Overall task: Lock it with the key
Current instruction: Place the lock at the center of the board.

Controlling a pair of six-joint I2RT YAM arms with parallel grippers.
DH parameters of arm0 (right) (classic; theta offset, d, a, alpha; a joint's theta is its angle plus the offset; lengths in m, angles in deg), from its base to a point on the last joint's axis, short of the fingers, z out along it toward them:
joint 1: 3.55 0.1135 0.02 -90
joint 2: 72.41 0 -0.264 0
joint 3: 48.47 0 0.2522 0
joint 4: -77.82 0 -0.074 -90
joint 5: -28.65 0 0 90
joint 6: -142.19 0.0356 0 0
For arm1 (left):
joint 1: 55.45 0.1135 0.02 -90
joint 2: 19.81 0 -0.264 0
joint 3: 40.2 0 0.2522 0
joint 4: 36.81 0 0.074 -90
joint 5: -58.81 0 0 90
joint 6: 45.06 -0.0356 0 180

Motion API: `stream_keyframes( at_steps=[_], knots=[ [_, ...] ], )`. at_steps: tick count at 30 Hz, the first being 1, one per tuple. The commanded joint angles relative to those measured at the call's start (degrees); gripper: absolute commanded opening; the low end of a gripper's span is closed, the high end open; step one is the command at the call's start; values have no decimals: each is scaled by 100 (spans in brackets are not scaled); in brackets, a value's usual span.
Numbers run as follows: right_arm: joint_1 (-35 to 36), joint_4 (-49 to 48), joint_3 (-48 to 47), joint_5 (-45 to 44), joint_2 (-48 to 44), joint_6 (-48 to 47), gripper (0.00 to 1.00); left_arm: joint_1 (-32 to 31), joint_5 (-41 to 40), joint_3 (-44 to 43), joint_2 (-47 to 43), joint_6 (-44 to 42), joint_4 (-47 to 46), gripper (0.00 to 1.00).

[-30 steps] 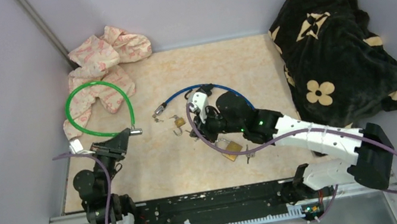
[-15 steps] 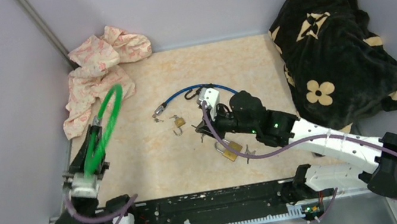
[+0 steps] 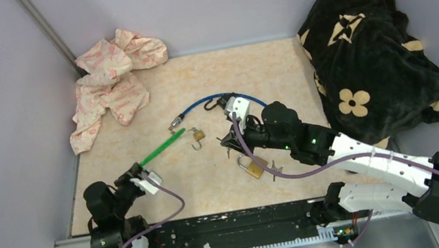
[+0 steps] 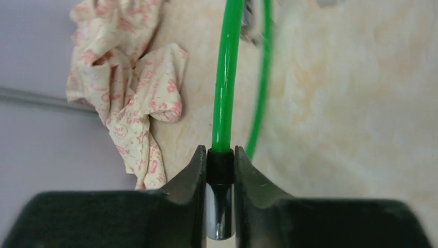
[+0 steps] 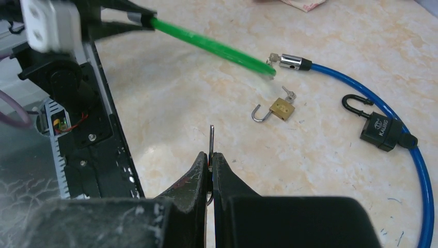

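A beige, marble-patterned tabletop (image 3: 274, 68) sits boxed in by plain lavender walls, with the two arm bases on a black rail at its near edge.

Nearest the rail, at the front left, the left gripper (image 4: 220, 157) is closed narrowly on the silver-and-black end cap of a green cable (image 4: 226, 93). The cable runs out from the fingers, away from the rail and toward the middle of the table. In the right wrist view the far bend of its loop shows just beside the silver end of a blue cable (image 5: 317, 68).

Right of centre, a larger brass padlock (image 3: 254, 168) lies flat on the table, just beside the right arm's forearm.

Slightly farther back, the right gripper (image 5: 210, 157) is pinched fully together on a thin metal key (image 5: 211, 137), whose blade stands upright out of the fingertips. The gripper is above the table's middle, apart from every lock.

Beyond it lies a small brass padlock (image 5: 282, 108) with its shackle swung open and a tiny key against its body. The blue cable curves behind the gripper, and a black padlock (image 5: 383, 133) rests by it; whether they are joined I cannot tell.

At the back left corner lies a crumpled pink-printed cloth (image 3: 107, 82). A black blanket with cream flowers (image 3: 365, 54) is heaped along the right wall.
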Motion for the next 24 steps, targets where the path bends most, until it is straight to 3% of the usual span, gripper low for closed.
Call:
stream_keyframes(
  at_steps=[1,2,3,10,13,15,18,19,20,23,24],
  knots=[
    [-23,-282,-19,-2,-108,61,0,25,194,407,-265,-4570,2250,43],
    [-24,-319,-35,63,-64,76,0,27,236,385,-226,-5052,2647,88],
    [-20,-347,-62,134,7,88,0,21,313,361,-233,-5319,2901,97],
    [195,-1197,-211,771,969,437,0,28,144,-163,-324,-5825,3322,99],
    [281,-1758,-533,1070,1804,662,0,28,160,-684,-329,-5536,3396,99],
    [289,-1982,-951,1258,2551,866,0,18,646,-1044,-330,-4351,2783,99],
    [277,-1861,-1826,1169,3773,1118,0,25,839,-1368,-316,-953,750,99],
    [275,-1716,-2277,1131,4175,1224,0,16,524,-1387,-303,666,17,99],
    [277,-1552,-2612,1162,4572,1263,0,17,78,-1376,-271,1737,-587,99],
    [275,-903,-3599,1367,5811,1438,0,11,-1360,-1377,-115,3929,-1392,99],
    [280,-639,-3916,1398,6132,1454,10,18,-1696,-1398,-39,4402,-1442,99]
  ],
)
